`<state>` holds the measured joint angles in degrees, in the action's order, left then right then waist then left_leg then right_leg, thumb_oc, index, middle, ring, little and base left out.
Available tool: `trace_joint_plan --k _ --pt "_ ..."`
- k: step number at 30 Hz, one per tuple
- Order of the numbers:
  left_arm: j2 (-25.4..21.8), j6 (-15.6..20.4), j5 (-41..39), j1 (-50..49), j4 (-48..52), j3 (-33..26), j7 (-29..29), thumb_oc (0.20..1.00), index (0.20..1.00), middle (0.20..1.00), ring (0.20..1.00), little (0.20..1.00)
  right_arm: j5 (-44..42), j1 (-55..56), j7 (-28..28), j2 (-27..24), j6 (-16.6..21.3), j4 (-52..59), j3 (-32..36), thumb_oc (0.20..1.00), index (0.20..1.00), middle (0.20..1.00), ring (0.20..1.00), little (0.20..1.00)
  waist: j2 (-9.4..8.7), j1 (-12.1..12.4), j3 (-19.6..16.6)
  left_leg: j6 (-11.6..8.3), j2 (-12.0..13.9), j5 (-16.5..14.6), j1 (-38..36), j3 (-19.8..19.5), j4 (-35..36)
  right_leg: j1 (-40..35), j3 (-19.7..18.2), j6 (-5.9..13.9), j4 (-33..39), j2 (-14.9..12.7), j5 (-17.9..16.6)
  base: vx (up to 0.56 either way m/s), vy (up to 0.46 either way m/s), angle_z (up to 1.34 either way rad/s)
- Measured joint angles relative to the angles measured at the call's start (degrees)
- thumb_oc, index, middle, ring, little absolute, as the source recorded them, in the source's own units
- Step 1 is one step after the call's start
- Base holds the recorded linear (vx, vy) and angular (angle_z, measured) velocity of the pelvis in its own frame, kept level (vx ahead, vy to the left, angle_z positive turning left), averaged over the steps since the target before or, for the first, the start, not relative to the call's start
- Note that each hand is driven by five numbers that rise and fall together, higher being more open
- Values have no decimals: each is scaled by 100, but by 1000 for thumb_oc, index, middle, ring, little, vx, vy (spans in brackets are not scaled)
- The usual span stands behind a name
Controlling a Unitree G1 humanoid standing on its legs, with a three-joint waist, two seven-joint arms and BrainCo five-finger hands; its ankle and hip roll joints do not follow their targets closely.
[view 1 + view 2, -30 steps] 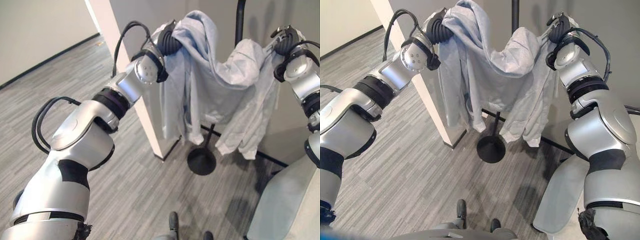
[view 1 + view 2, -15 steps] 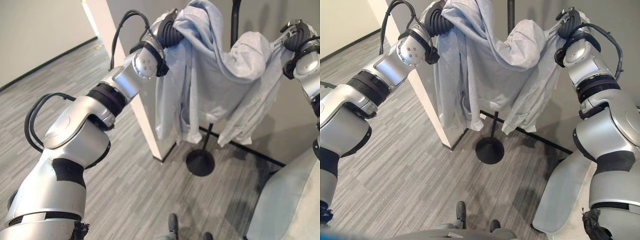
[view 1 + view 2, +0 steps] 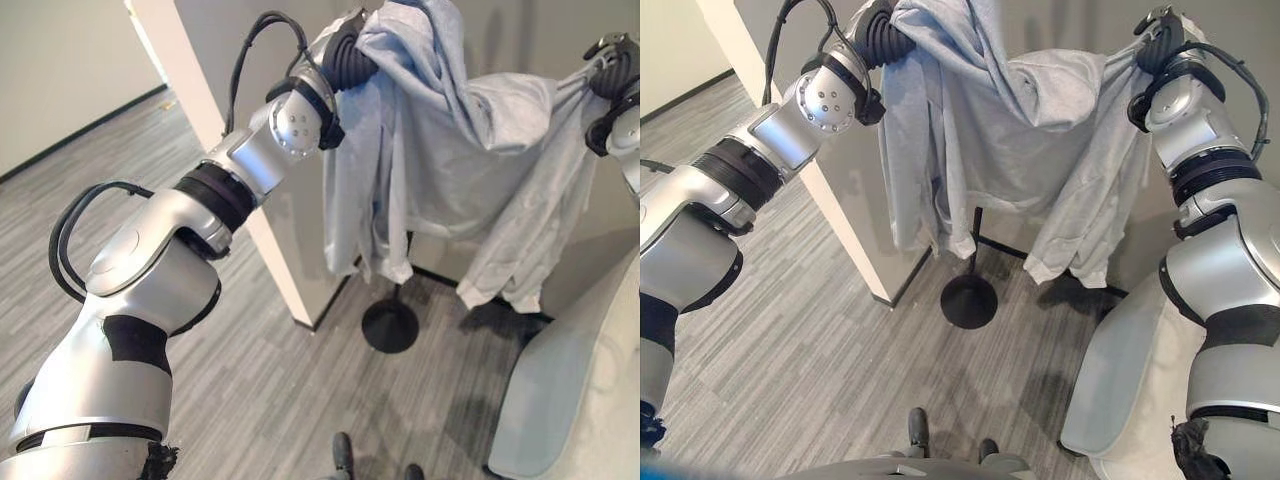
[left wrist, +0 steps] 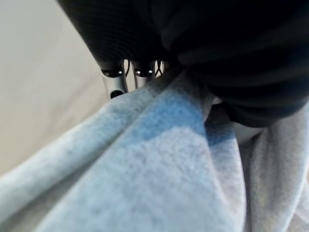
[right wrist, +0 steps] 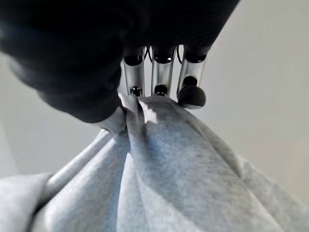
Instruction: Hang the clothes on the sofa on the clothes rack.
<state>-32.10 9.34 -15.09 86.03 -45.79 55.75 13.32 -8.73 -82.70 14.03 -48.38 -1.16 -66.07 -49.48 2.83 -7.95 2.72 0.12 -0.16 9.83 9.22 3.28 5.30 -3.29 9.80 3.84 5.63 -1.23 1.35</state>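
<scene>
Holding a pale grey sweatshirt [image 3: 1010, 140] stretched between them, both hands are raised high in front of the clothes rack [image 3: 970, 295], whose round black base stands on the grey floor [image 3: 820, 350] below the hanging cloth. The left hand [image 3: 883, 38] has its fingers clenched on one bunched upper edge of the garment; its wrist view shows the cloth pulled tight into the palm. The right hand [image 3: 1160, 42] grasps the other upper edge, the fabric pinched between thumb and fingers [image 5: 159, 72]. Gripping at two high points well apart spreads the garment open, so the body and sleeves fall free and a sagging middle section forms between the hands, probably meant to be draped over the top of the rack. The rack's pole is mostly hidden behind the cloth, so I cannot tell whether the garment already touches it. The sofa [image 3: 1130, 380] lies at the lower right, beside the right arm. The hanging step seems well advanced, with the release not yet made
</scene>
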Motion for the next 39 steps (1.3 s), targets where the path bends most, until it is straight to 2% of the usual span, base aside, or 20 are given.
trace_joint_plan --k 8,16,27,31,39 --pt "51 -12 0 99 -674 29 -7 200 200 200 200 200 -1 -12 -1 114 0 -31 -58 200 200 200 200 200 53 -99 21 -34 36 -24 1 87 0 43 -86 -27 -1 11 -18 -17 0 -6" --pt "-2 -77 -42 108 -912 -3 -37 200 200 200 200 200 -23 -49 -37 323 16 12 -107 200 200 200 200 200 64 -51 14 -30 78 -21 157 88 -1 201 -97 -33 -4 48 -24 2 0 0" --pt "-21 -132 -43 96 -1280 -61 -126 200 200 200 200 200 -34 -382 -66 506 52 39 -506 200 200 200 200 200 -174 44 148 8 133 10 464 73 -3 509 -92 -75 -5 117 -57 -10 -1 0" --pt "-9 -236 -43 79 -1441 -83 -138 200 200 200 200 200 -32 -383 -85 790 63 -12 -514 200 200 200 200 200 -277 49 212 8 127 10 487 64 -3 529 -77 -67 -5 115 -51 -3 2 1" --pt "-6 -243 -44 -68 -1586 -176 -250 200 200 200 200 200 -21 -381 -212 1172 72 -20 -730 200 200 200 200 200 -329 88 239 9 127 11 567 56 -3 608 -60 -60 -5 118 -47 -2 1 0"
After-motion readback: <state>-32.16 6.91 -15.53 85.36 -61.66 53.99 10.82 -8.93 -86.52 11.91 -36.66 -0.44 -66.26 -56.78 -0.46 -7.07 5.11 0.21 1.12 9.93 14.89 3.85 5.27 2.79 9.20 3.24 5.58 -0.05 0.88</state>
